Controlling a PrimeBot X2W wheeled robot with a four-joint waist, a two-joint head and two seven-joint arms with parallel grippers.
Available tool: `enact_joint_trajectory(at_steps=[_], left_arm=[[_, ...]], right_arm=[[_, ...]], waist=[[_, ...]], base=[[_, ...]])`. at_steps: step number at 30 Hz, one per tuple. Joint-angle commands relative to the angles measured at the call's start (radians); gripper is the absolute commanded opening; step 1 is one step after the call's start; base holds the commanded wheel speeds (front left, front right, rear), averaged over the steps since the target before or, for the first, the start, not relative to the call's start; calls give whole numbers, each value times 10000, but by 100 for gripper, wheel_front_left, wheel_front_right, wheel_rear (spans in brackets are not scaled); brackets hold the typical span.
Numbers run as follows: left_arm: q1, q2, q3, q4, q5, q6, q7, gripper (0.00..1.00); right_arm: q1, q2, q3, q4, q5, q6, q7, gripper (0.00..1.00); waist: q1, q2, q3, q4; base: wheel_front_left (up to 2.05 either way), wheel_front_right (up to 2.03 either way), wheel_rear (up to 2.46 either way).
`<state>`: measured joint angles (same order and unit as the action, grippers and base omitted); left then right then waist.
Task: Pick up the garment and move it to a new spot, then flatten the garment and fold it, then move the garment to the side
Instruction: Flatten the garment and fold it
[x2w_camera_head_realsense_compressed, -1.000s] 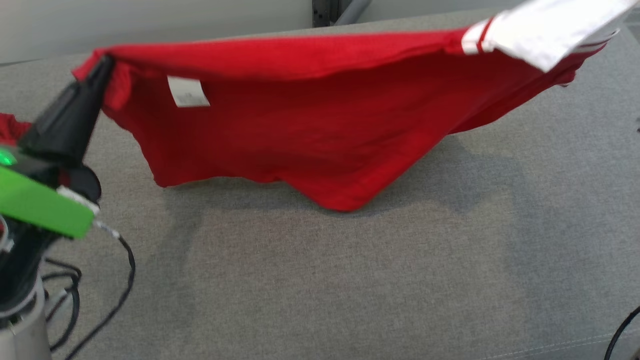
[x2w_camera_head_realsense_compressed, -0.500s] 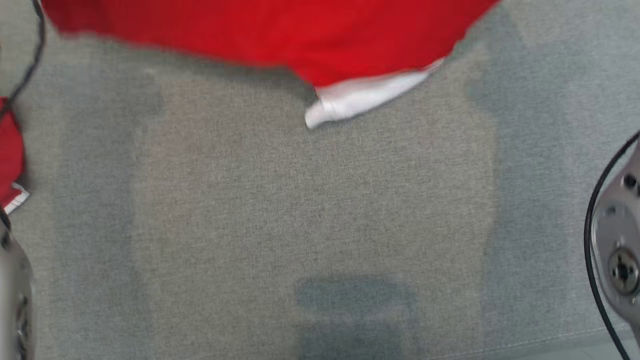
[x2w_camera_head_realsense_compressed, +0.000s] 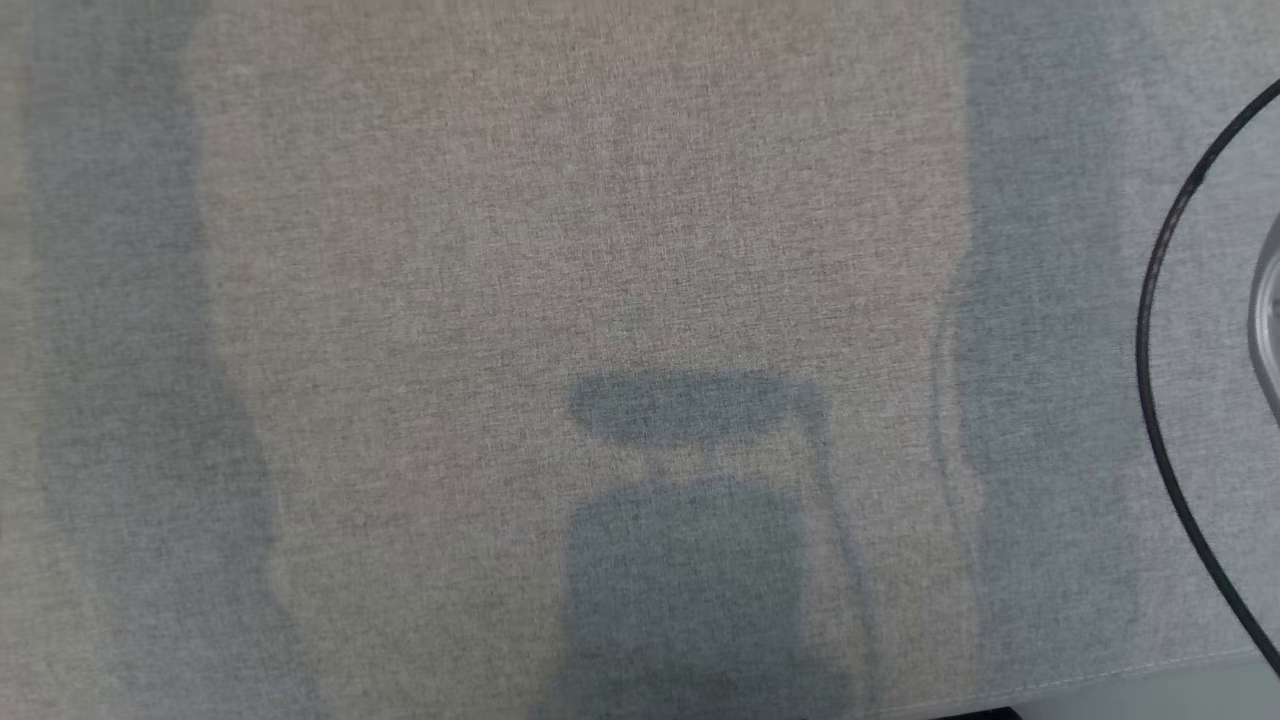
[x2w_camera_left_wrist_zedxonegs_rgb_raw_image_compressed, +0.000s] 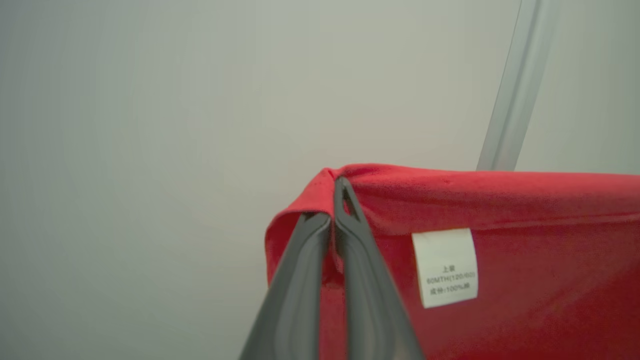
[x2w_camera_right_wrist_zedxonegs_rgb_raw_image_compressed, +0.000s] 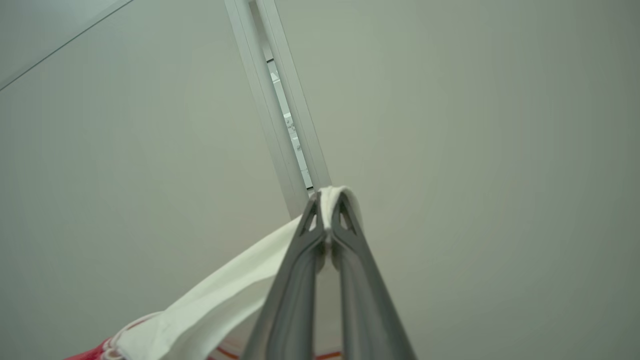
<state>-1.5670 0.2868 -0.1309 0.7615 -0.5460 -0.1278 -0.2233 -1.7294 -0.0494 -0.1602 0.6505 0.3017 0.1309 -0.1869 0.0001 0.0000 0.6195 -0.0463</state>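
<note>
Jaws, left: left gripper (x2w_camera_left_wrist_zedxonegs_rgb_raw_image_compressed: 333, 200) pinched tight on a red corner of the garment (x2w_camera_left_wrist_zedxonegs_rgb_raw_image_compressed: 525, 290).
Jaws, right: right gripper (x2w_camera_right_wrist_zedxonegs_rgb_raw_image_compressed: 328, 201) clamped on its white edge (x2w_camera_right_wrist_zedxonegs_rgb_raw_image_compressed: 215, 305).
Grey cloth surface (x2w_camera_head_realsense_compressed: 500, 220): shadowed, black cable (x2w_camera_head_realsense_compressed: 1150, 330) arcing at its right.
Pale wall (x2w_camera_left_wrist_zedxonegs_rgb_raw_image_compressed: 150, 125): behind the lifted garment.
Garment: hangs from both grippers.
Care tag (x2w_camera_left_wrist_zedxonegs_rgb_raw_image_compressed: 445, 267): white, just beside left fingers (x2w_camera_left_wrist_zedxonegs_rgb_raw_image_compressed: 367, 285).

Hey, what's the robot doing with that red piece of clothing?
The robot is holding a red garment up by two ends. Its left jaws are shut on a red corner beside the white label; its right jaws are shut on a white part of it. Both ends hang in front of a pale wall, while the head camera looks down at the grey fabric surface. It is not yet laid flat or folded.
</note>
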Motion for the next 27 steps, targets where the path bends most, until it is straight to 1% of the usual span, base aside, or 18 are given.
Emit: enact_joint_trajectory(at_steps=[1,3,5,7,9,10,12,13,15,19,20,22,24,25,27], left_arm=[[264,-38,-209,136,-130,-38,-156,0],[858,-90,-596,306,-441,-40,-291,0],[1515,-71,-1036,254,-794,-36,-370,0],[2296,-39,-1371,9,-1257,-36,-426,0],[3302,56,-1589,-443,-1639,-37,-432,0],[3916,6,-1683,-677,-1854,-38,-422,0],[4968,135,-2044,-1197,-1848,-38,-416,0],[5434,130,-2080,-1468,-2016,-37,-419,0],[6488,292,-2455,-1907,-1855,-37,-421,0],[8453,220,-2512,-2380,-1877,-26,-422,0],[8930,130,-2443,-2412,-1990,-26,-421,0],[10002,36,-2647,-2384,-1938,-26,-422,0],[11034,-80,-2769,-2381,-2171,-23,-382,0],[11474,-118,-2819,-2405,-2260,6,-333,0],[12562,-154,-2870,-2634,-2493,210,-195,0]], right_arm=[[347,-26,287,189,283,-3,-143,0],[1014,-32,698,212,765,-3,-382,0],[1946,-26,1140,-133,1177,0,-556,0],[3089,-152,1458,-792,1568,1,-676,0],[4582,-329,1612,-1622,2045,1,-738,0],[5399,-502,1643,-2135,2184,0,-759,0],[6875,-605,1568,-3140,2562,1,-787,0],[7631,-765,1485,-3708,2615,1,-795,0],[9190,-930,1398,-4630,2685,0,-793,0],[11922,-816,1080,-5982,2770,0,-751,0],[12469,-679,983,-6194,2894,0,-734,0],[13665,-622,1034,-6369,2833,-2,-615,0],[14721,-486,971,-6416,2922,-7,-465,0],[15134,-468,975,-6378,2840,-7,-420,0],[16062,-402,818,-6262,2755,-8,-372,0]], waist=[[-1,0,446,-38],[-1,0,537,-7],[-1,0,501,4],[-1,0,366,11],[-1,0,155,-21],[-1,0,-7,19],[-1,0,-296,26],[-1,0,-444,74],[-1,0,-834,114],[-1,0,-1754,216],[-1,0,-2004,215],[-1,0,-2699,208],[-1,0,-3295,171],[-1,0,-3542,168],[-1,0,-4014,147]], base=[[0,0,0],[0,0,0],[0,0,0],[0,0,0],[0,0,0],[0,0,0],[0,0,0],[0,0,0],[0,0,0],[0,0,0],[0,0,0],[0,0,0],[0,0,0],[0,0,0],[0,0,0]])
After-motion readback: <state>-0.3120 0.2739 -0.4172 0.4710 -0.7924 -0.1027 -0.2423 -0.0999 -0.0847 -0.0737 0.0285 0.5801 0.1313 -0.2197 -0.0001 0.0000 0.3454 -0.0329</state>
